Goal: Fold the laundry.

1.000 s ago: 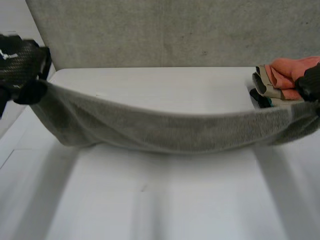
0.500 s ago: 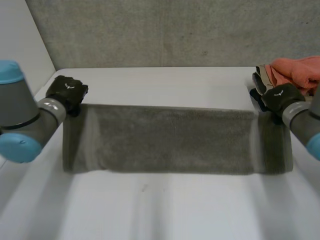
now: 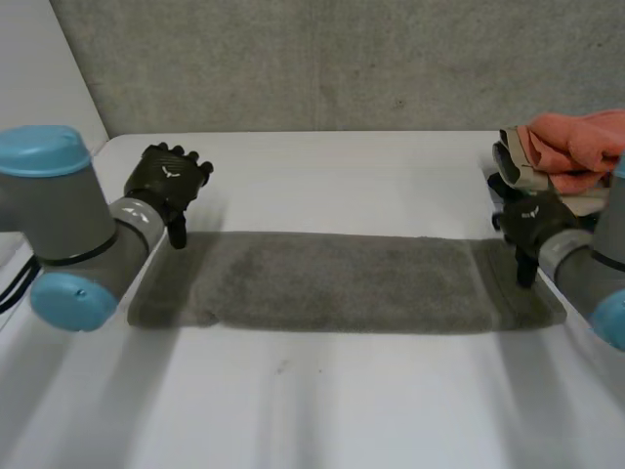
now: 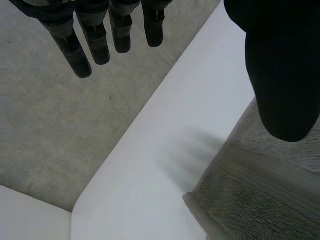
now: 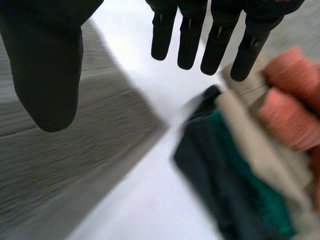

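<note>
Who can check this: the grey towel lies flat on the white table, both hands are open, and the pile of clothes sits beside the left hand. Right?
One mistake: the head view shows the pile of clothes beside the right hand, not the left hand. The grey towel does lie flat on the white table, both hands open.

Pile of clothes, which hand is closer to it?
Right. The right hand is just beside the pile; the left hand is across the towel, at its other end.

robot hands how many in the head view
2. The left robot hand is open by the left end of the grey towel, the right robot hand open over its right end.
</note>
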`<state>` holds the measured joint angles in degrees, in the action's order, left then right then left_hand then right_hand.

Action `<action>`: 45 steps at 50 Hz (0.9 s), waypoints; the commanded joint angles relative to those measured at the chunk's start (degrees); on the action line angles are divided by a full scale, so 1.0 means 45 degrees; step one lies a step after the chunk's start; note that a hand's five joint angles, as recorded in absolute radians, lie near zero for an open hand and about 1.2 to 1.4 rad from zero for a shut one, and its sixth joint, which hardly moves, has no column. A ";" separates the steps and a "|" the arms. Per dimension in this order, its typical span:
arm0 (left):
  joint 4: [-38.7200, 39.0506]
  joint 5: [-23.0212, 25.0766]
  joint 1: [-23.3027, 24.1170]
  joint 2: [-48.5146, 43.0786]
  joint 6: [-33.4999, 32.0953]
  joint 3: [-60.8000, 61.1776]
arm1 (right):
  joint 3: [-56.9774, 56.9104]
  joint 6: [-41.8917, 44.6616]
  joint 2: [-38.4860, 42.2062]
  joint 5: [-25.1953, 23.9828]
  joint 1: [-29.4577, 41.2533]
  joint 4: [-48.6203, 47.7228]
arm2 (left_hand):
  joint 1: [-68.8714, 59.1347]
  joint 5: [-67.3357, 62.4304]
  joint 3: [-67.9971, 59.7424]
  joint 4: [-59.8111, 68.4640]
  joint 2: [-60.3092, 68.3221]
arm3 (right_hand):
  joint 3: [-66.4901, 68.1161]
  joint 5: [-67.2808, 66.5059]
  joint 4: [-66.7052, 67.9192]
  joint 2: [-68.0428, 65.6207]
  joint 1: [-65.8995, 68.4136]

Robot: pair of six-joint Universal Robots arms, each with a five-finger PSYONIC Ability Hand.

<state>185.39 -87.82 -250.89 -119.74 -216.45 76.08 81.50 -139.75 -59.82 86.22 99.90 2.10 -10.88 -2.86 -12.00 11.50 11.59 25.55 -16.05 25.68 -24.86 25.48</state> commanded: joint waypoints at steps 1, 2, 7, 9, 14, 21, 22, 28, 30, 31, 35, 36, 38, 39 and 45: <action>0.0832 0.0237 -0.0047 0.2249 0.0092 0.2503 | 0.2472 -0.0371 -0.1745 -0.1677 -0.1280 0.1487 | 0.0196 0.0636 0.0444 -0.0334 -0.0353 | 0.1347 -0.1238 0.1319 -0.1501 0.1364; 0.0970 0.0316 -0.0047 0.2426 0.0112 0.2740 | 0.2745 -0.0371 -0.1824 -0.1795 -0.1456 0.1429 | 0.0196 0.0636 0.0444 -0.0334 -0.0353 | 0.1347 -0.1238 0.1319 -0.1501 0.1364; 0.1732 0.0863 -0.0027 0.3033 0.0248 0.3815 | 0.3918 -0.0371 -0.1883 -0.2187 -0.2083 0.0337 | 0.0196 0.0636 0.0444 -0.0334 -0.0353 | 0.1310 -0.1200 0.1281 -0.1463 0.1327; 0.1966 0.0980 -0.0027 0.3092 0.0404 0.4088 | 0.4270 -0.0371 -0.1825 -0.2206 -0.2200 -0.0619 | 0.0196 0.0636 0.0444 -0.0334 -0.0353 | 0.1347 -0.1237 0.1318 -0.1500 0.1364; 0.2163 0.1000 -0.0047 0.3053 0.0736 0.4246 | 0.4545 -0.0371 -0.1552 -0.2285 -0.2356 -0.1891 | 0.0186 0.0626 0.0434 -0.0324 -0.0342 | 0.2759 -0.2650 0.2731 -0.2913 0.2777; 0.2163 0.1000 -0.0027 0.3151 0.0952 0.4246 | 0.4525 -0.0196 -0.0770 -0.1836 -0.2863 -0.2517 | 0.0186 0.0626 0.0434 -0.0324 -0.0342 | 1.2099 -1.1990 1.2071 -1.2253 1.2117; 0.2163 0.1000 -0.0027 0.3209 0.0952 0.4265 | 0.4526 -0.0176 -0.0828 -0.1758 -0.3058 -0.2595 | 0.0186 0.0626 0.0434 -0.0324 -0.0342 | 1.2099 -1.1990 1.2071 -1.2253 1.2117; 0.2163 0.1020 -0.0066 0.4028 0.0991 0.4460 | 0.4507 0.1185 -0.2523 -0.1562 -0.4812 -0.2518 | 0.0196 0.0636 0.0444 -0.0334 -0.0353 | 1.2099 -1.1990 1.2071 -1.2253 1.2117; 0.2143 0.1020 -0.0085 0.4166 0.0971 0.4519 | 0.4370 0.1969 -0.2664 -0.1504 -0.5226 -0.2478 | 0.0196 0.0636 0.0444 -0.0334 -0.0353 | 1.2099 -1.1990 1.2071 -1.2253 1.2117; 0.2163 0.1020 -0.0086 0.4244 0.0971 0.4539 | 0.4292 0.2398 -0.2703 -0.1426 -0.5382 -0.2478 | 0.0196 0.0636 0.0444 -0.0334 -0.0353 | 1.2099 -1.1990 1.2071 -1.2253 1.2117; 0.2163 0.1019 -0.0105 0.4518 0.1010 0.4714 | 0.3784 0.3632 -0.2781 -0.0938 -0.5385 -0.2517 | 0.0196 0.0636 0.0444 -0.0334 -0.0353 | 1.2099 -1.1990 1.2071 -1.2253 1.2117; 0.2163 0.1000 -0.0183 0.4595 0.1010 0.4792 | 0.3648 0.3575 -0.2936 -0.0821 -0.5017 -0.2479 | 0.0196 0.0636 0.0444 -0.0334 -0.0353 | 1.2099 -1.1990 1.2071 -1.2253 1.2117; 0.2163 0.1000 -0.0261 0.4693 0.1010 0.4832 | 0.3433 0.3438 -0.3190 -0.0878 -0.4042 -0.2517 | 0.0196 0.0636 0.0444 -0.0334 -0.0353 | 1.2099 -1.1990 1.2071 -1.2253 1.2117; 0.2143 0.1000 -0.0300 0.4733 0.1010 0.4871 | 0.3296 0.3321 -0.3327 -0.0917 -0.3379 -0.2614 | 0.0196 0.0636 0.0444 -0.0334 -0.0353 | 1.2099 -1.1990 1.2071 -1.2253 1.2117; 0.2124 0.0981 -0.0359 0.5123 0.1302 0.5007 | 0.2183 0.2091 -0.3426 -0.1561 0.1350 -0.3219 | 0.0196 0.0636 0.0444 -0.0334 -0.0353 | 1.2099 -1.1990 1.2071 -1.2253 1.2117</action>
<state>195.05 -83.36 -252.25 -97.95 -211.71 98.06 95.01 -125.70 -74.96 81.54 89.31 -10.10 -10.88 -2.85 -12.00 11.50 11.59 67.98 -56.89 68.62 -67.53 63.45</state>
